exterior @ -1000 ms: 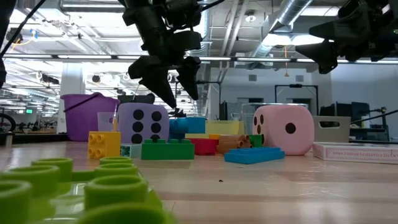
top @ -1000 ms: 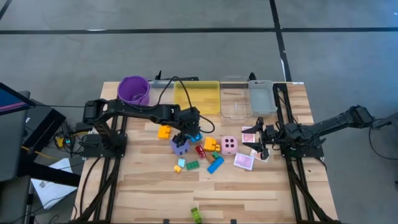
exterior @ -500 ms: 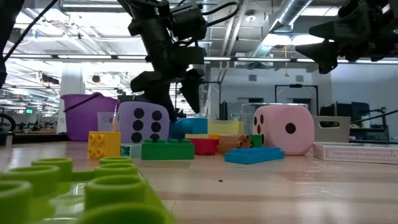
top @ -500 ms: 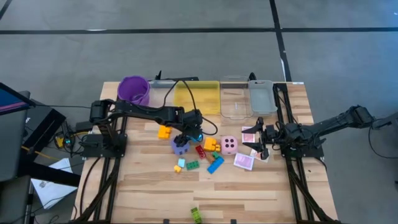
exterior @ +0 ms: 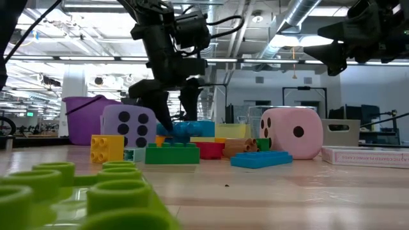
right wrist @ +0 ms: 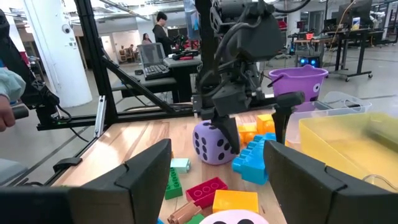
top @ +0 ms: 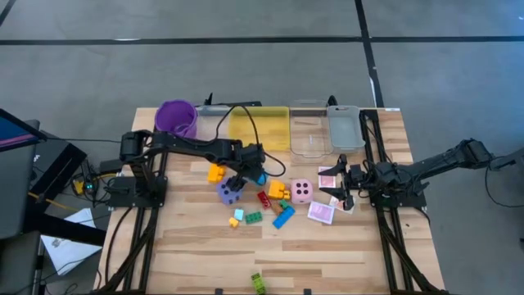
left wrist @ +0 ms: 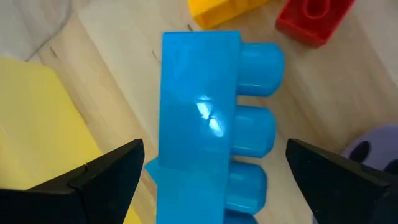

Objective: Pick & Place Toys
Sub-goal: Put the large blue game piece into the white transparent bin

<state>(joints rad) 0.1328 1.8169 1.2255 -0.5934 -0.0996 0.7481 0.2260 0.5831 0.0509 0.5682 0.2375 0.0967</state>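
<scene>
Straddling the blue block [left wrist: 205, 124] with my left tool [top: 248, 175], fingers spread wide on either side, not gripping. It lies on the table [top: 344, 246] beside the purple die [top: 228, 191]. My right tool [top: 337, 187] hovers open near the pink cards [top: 321, 212].

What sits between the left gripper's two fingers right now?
A blue block lies on the wood between the open left gripper's fingers, which straddle it without visibly touching; the left wrist view shows it.

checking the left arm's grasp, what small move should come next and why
Probably close the left tool on the blue block: its open fingers straddle the block, which still lies on the table beside the purple die. The right tool waits over the cards.
</scene>
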